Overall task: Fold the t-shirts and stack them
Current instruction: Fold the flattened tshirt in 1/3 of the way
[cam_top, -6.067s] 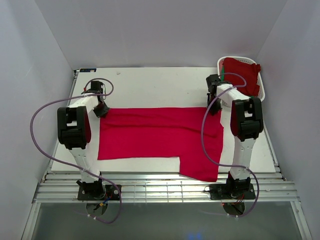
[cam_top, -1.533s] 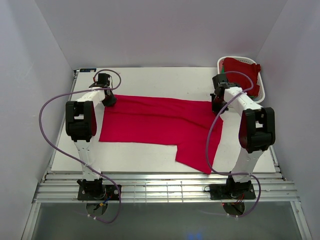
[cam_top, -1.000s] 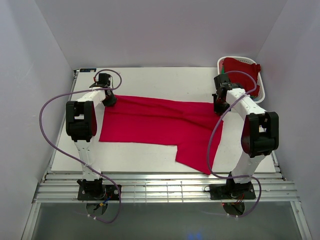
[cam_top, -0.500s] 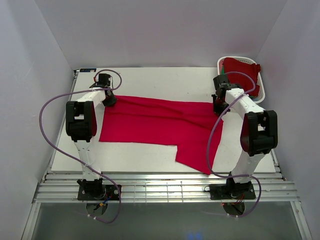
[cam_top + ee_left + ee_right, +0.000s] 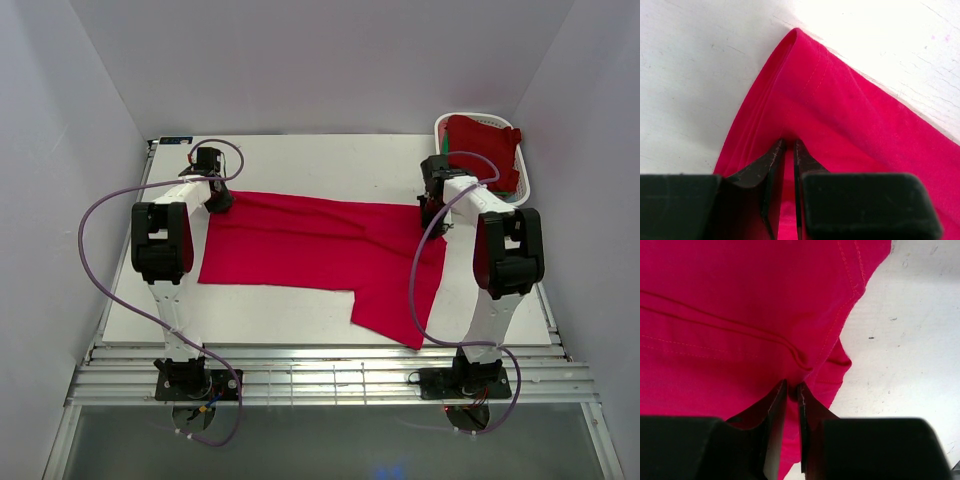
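Crimson t-shirt (image 5: 310, 245) lies spread on the white table (image 5: 300, 160) from above, with more red cloth (image 5: 480, 140) in the basket (image 5: 525, 188); only our left wrist view shows the left gripper (image 5: 789, 142) resting closed on it near a corner, our right wrist view the right gripper (image 5: 792, 385) pinching a fold beside its edge.

White table (image 5: 300, 160), crimson t-shirt (image 5: 300, 245) spread flat across it, white basket (image 5: 438, 128) at far-right corner
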You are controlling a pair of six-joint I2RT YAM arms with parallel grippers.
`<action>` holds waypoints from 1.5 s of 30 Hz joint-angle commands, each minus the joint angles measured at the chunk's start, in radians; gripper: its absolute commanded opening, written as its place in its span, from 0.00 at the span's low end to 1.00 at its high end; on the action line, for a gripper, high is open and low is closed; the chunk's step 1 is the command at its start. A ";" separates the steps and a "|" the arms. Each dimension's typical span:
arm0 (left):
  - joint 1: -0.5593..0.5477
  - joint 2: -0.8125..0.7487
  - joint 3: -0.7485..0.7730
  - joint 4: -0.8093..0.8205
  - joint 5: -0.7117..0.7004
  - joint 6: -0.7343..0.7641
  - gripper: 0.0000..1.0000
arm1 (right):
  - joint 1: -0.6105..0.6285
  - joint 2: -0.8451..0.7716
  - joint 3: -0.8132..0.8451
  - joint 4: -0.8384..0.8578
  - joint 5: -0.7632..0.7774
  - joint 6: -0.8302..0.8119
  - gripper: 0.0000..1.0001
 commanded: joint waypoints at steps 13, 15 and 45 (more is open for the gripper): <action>0.003 -0.025 -0.035 -0.039 0.015 0.019 0.24 | 0.000 -0.064 0.117 -0.043 0.046 -0.021 0.11; 0.003 -0.025 -0.036 -0.040 0.015 0.021 0.24 | 0.000 -0.097 0.118 -0.062 0.040 -0.020 0.11; 0.003 -0.091 -0.039 -0.077 0.006 0.033 0.24 | 0.276 -0.314 -0.201 -0.359 0.012 0.233 0.13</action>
